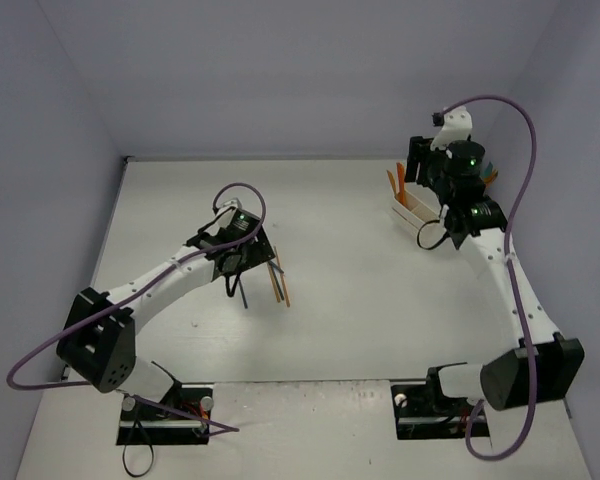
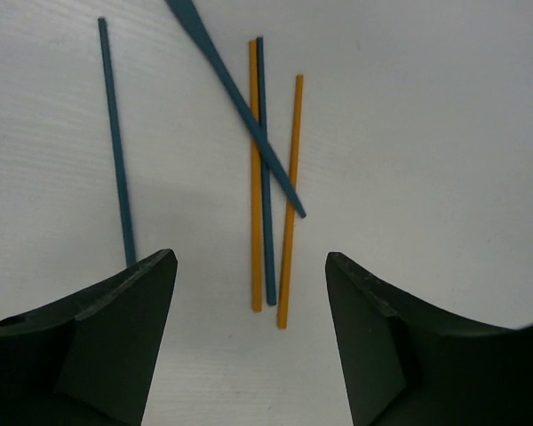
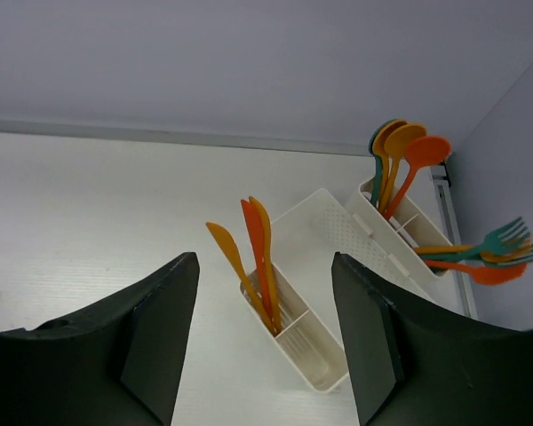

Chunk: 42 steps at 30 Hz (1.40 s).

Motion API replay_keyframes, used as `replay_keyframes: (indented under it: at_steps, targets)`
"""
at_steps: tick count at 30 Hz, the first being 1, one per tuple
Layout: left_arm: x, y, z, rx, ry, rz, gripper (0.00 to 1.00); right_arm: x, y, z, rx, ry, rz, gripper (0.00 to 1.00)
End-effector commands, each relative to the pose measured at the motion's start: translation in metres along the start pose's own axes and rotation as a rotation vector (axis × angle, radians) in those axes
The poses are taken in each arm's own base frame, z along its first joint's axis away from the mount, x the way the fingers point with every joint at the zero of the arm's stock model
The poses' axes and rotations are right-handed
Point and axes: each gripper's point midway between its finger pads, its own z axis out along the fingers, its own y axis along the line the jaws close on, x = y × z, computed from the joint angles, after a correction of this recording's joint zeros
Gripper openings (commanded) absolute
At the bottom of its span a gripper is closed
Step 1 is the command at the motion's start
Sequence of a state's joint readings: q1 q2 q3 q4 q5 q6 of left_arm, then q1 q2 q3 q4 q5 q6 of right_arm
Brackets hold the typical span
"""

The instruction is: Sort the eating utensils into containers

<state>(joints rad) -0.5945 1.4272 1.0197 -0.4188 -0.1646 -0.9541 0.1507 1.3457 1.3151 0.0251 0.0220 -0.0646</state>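
The pale flat surface [image 1: 360, 310] carries everything. On it, the cluster of white translucent plastic bins [image 1: 412, 212] serves as the reference. Orange plastic knives [image 3: 258, 240] stand in its nearest bin and orange and teal spoons [image 3: 400, 142] in its far one. Orange and teal forks [image 3: 497, 240] jut out past that far bin. The right jaws hang well above the bins, spread wide and empty.

Well apart from the bins, on the left arm's side, the loose thin plastic utensils [image 1: 273, 280] lie flat on the surface. The left jaws hover over them, wide open, holding nothing. Two orange handles [image 2: 286, 266] and a dark blue handle [image 2: 268, 248] between them lie side by side, their near ends in the gap of the jaws. A dark blue tapering piece [image 2: 232, 89] crosses on top of them. A lone dark blue handle [image 2: 117, 151] lies apart, running toward the left finger.

These pieces look light, stiff with some flex, and slick. Lying flat, they leave little edge to pinch. A grip across the narrow width at mid-handle seems best. The lone handle looks like the cleanest pick, since a pinch on the bundle could lift two at once.
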Motion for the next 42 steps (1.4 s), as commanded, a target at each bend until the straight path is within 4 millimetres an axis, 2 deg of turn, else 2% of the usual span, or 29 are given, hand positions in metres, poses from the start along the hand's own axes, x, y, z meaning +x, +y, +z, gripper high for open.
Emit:
replay_keyframes:
  at_steps: [1, 4, 8, 12, 20, 25, 42]
  targets:
    - [-0.034, -0.027, 0.012, -0.009, -0.058, -0.103, 0.60, -0.005, 0.012, -0.025, -0.041, -0.050, 0.114, 0.60]
    - [-0.036, -0.029, 0.027, -0.045, -0.041, -0.137, 0.44, -0.002, 0.023, -0.041, -0.098, -0.056, 0.145, 0.60]
    - [-0.034, -0.024, 0.051, -0.094, -0.012, -0.178, 0.39, 0.014, 0.030, -0.052, -0.132, -0.033, 0.158, 0.61]
    - [-0.038, -0.021, 0.065, -0.115, 0.003, -0.234, 0.33, 0.018, 0.035, -0.061, -0.163, -0.031, 0.164, 0.63]
    - [-0.045, -0.019, 0.089, -0.149, 0.013, -0.257, 0.31, 0.024, 0.044, -0.072, -0.211, -0.022, 0.168, 0.65]
    - [-0.046, -0.011, 0.099, -0.181, 0.016, -0.274, 0.30, 0.025, 0.047, -0.077, -0.222, -0.023, 0.158, 0.66]
    - [-0.022, 0.007, 0.117, -0.260, 0.092, -0.283, 0.27, 0.030, 0.046, -0.084, -0.217, -0.028, 0.148, 0.68]
